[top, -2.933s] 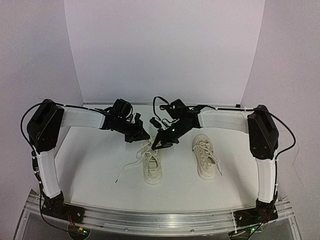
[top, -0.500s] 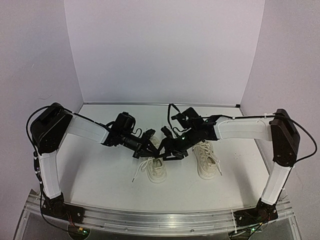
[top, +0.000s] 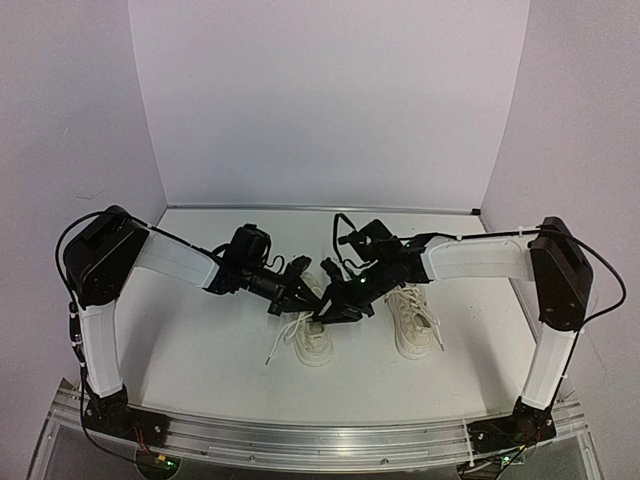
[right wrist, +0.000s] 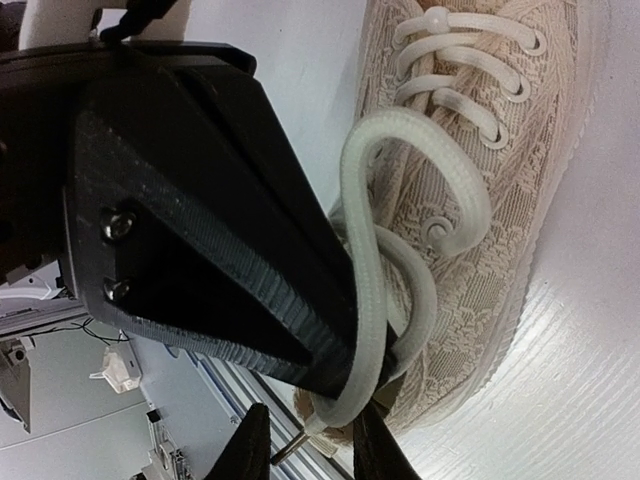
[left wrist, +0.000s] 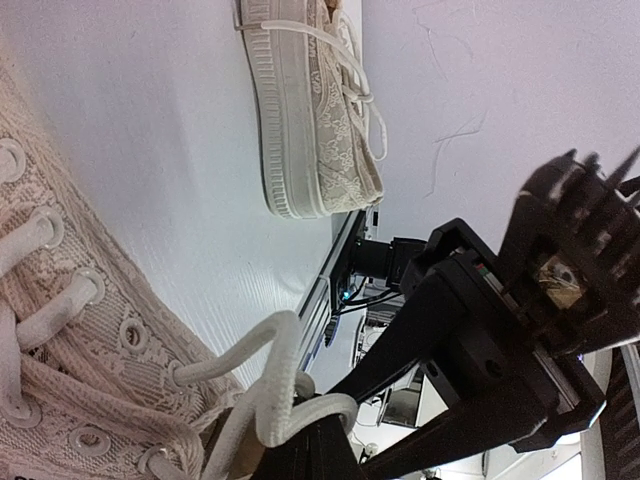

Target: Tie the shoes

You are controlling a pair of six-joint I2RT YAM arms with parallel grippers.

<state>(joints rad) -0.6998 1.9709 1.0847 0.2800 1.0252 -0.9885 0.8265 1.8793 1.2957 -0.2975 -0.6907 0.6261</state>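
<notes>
Shoe lace (left wrist: 262,352) in left claw (top: 287,302)

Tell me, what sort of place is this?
Probably a robotics lab test booth: plain white backdrop, two robot arms bolted to a metal rail, and a pair of sneakers on the white table.

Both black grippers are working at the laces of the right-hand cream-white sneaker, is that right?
Not quite. The left gripper and right gripper meet at the white laces of the left-hand cream-white sneaker, not the right-hand sneaker. The top external view shows it.
</notes>
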